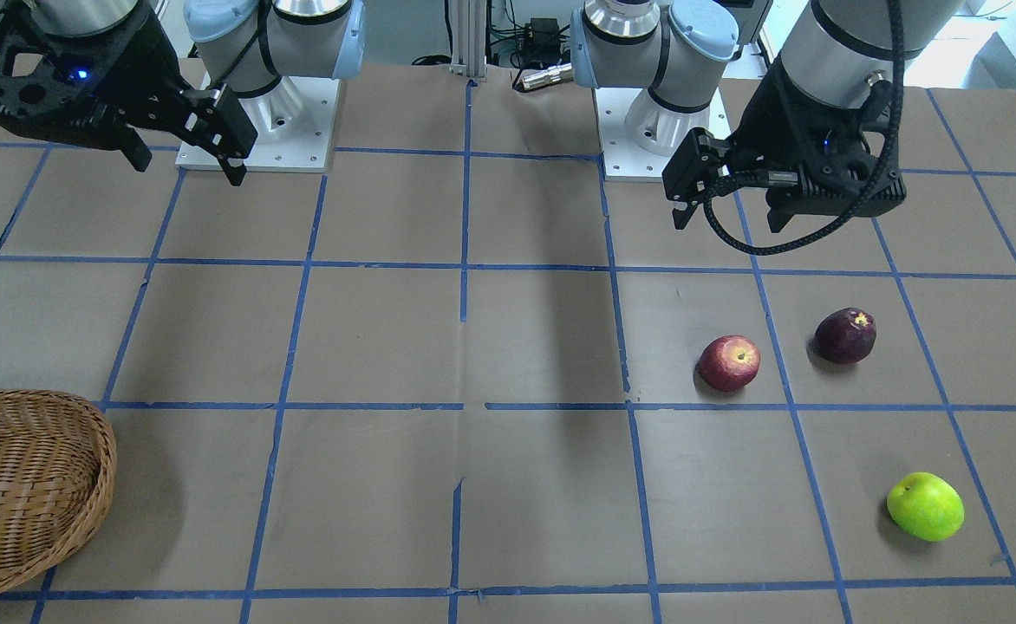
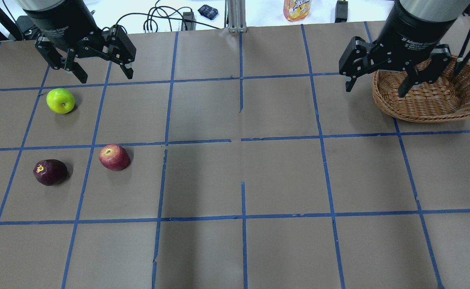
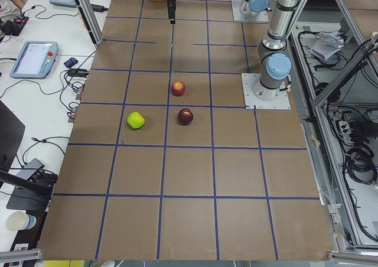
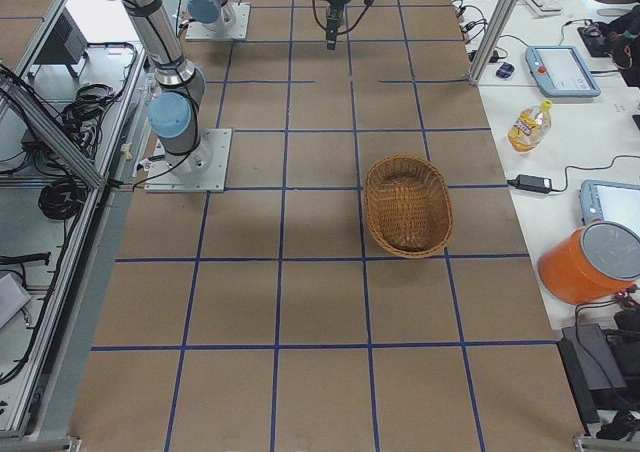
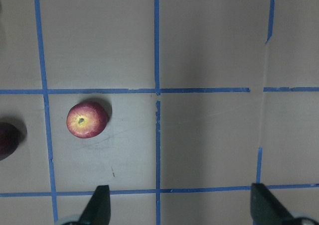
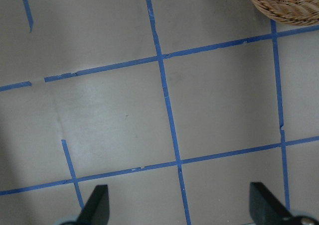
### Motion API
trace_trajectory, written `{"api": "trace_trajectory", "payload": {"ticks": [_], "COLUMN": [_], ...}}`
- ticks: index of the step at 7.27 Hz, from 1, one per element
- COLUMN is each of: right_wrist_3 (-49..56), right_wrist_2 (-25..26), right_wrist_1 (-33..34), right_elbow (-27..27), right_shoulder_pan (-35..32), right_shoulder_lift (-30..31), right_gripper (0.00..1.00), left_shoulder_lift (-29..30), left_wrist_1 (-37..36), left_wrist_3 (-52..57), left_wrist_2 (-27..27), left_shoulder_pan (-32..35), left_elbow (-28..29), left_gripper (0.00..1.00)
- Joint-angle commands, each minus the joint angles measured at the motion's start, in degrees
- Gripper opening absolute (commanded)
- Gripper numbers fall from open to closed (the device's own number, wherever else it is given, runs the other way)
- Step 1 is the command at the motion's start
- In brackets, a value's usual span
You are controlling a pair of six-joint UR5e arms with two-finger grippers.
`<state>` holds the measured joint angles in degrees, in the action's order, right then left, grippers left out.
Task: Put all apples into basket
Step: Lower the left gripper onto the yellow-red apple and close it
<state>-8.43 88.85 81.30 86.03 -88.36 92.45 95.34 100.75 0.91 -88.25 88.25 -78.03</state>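
No apple is in the basket [image 2: 431, 117], so I judge the first pick is still ahead. The left gripper [image 2: 105, 75] hangs spread and empty above the worktop [image 2: 283, 172]. The red apple, yellow at the stem, lies nearest it. The smooth lime green apple and the dark maroon apple [image 2: 50, 172] lie farther from it. The shallow woven basket sits beside the right gripper [image 2: 375, 90], which is likewise spread and empty. Next, the left gripper likely needs to centre over one apple and descend.
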Motion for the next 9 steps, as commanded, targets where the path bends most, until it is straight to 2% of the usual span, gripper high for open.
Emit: {"api": "trace_trajectory", "payload": {"ticks": [1, 2, 4, 6, 9], "right_wrist_3": [-0.01, -0.01, 0.25, 0.17, 0.34], "right_wrist_2": [0.00, 0.00, 0.53, 0.53, 0.79], "right_wrist_1": [0.00, 0.00, 0.09, 0.00, 0.61], "right_elbow": [0.02, 0.10, 0.19, 0.19, 0.28], "right_shoulder_pan": [0.03, 0.03, 0.11, 0.12, 0.12], "right_shoulder_lift": [0.01, 0.01, 0.10, 0.10, 0.01], "right_gripper": [1.00, 1.00, 1.00, 1.00, 1.00], "left_shoulder_lift": [1.60, 2.74, 4.94, 8.27, 10.30], "left_wrist_1": [1.21, -5.06, -10.91, -19.50, -22.34], "left_wrist_3": [5.64, 11.69, 21.44, 23.00, 22.74], "left_wrist_2": [-0.70, -0.96, -0.18, 0.09, 0.18], "left_shoulder_pan": [-1.32, -5.07, -16.22, -17.67, -16.98], "left_elbow": [-3.59, -7.88, -15.01, -19.33, -22.07], "left_gripper": [1.00, 1.00, 1.00, 1.00, 1.00]}}
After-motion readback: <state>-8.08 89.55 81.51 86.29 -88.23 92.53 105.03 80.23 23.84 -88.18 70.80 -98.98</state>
